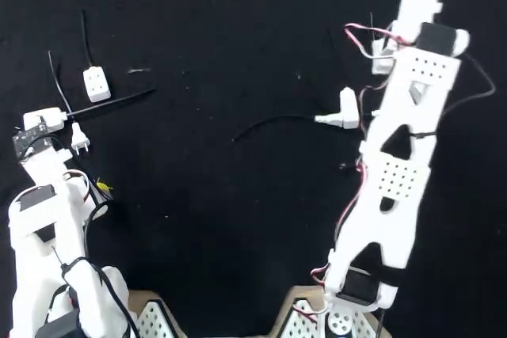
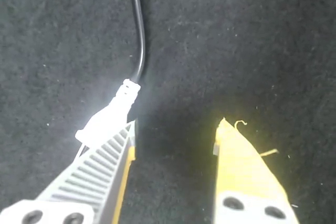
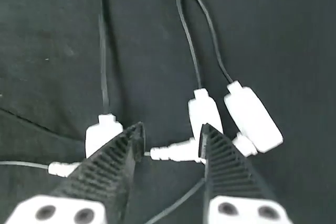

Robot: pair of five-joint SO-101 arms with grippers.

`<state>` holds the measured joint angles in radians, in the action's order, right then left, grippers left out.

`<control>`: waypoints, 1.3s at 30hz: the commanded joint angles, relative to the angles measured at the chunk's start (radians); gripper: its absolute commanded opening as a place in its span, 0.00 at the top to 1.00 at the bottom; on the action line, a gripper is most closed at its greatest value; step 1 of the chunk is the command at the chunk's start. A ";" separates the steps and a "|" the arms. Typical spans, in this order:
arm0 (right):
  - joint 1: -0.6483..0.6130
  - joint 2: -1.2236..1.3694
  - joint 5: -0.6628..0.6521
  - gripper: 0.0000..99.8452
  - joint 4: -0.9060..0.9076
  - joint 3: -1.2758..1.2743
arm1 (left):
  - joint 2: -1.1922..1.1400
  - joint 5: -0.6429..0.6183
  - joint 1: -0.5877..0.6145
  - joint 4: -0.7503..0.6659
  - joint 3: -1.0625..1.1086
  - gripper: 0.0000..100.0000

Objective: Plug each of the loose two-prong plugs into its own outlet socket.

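On the black bench (image 1: 222, 219) the socket block (image 1: 96, 83) lies flat. A loose plug (image 1: 79, 138) rests near it, on the side toward the left arm's base. A second plug (image 1: 344, 114) lies well apart from the socket block, beside the right arm (image 1: 396, 172).

The left gripper (image 2: 177, 124) has its fingers spread and empty. The loose plug (image 2: 107, 119) touches the outside of one finger (image 2: 105, 156), so closing would likely miss it or shove it away.

The right gripper (image 3: 173, 129) is also parted and empty, above crowded white plugs (image 3: 205, 111). A squeeze here may catch two or drag neighbours.
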<state>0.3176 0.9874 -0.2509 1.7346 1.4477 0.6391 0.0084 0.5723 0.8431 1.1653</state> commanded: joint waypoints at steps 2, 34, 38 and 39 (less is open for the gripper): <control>0.012 -0.308 0.014 0.85 0.034 -0.298 | 0.008 -0.003 -0.012 -0.017 -0.008 0.75; -0.841 -1.293 0.055 0.85 -1.103 -2.287 | 0.009 0.000 -0.010 -0.008 -0.028 0.75; -0.875 -1.279 0.058 0.85 -1.280 -2.451 | 0.009 0.097 0.001 0.075 -0.166 0.75; -0.885 -1.279 0.058 0.85 -1.326 -2.485 | 0.009 0.138 0.001 0.098 -0.213 0.75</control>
<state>-0.5278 -0.2509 -0.1987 0.5439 -0.9659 0.6391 0.0238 0.5723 0.8738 1.1254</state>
